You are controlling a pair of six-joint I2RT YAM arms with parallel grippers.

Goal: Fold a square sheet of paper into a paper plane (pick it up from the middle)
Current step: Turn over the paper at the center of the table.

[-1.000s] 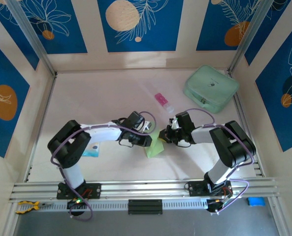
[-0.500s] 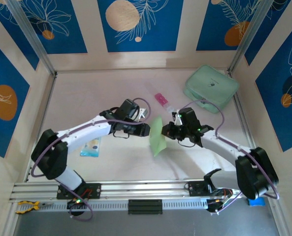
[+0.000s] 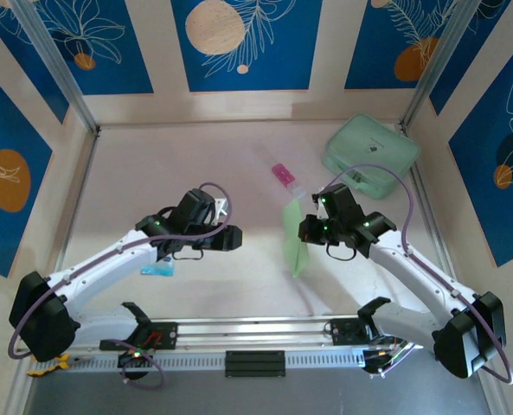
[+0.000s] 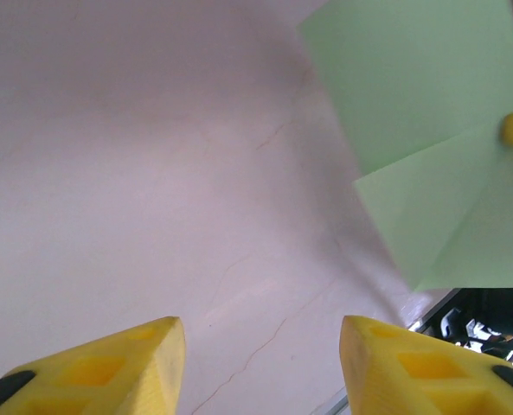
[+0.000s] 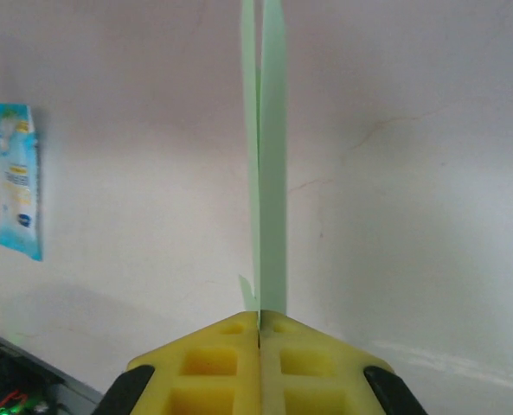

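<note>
As the top camera sees it: folded paper right of centre over the worktop; right end effector clamped on its right edge; left end effector left of centre, clear of it.
Left wrist: left end effector spread apart, bottom; paper upper right.
Right wrist: right end effector pressed together on paper, edge-on, centre.

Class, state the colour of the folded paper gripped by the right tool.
The paper is pale lime green, clearest in the left wrist view.
</note>
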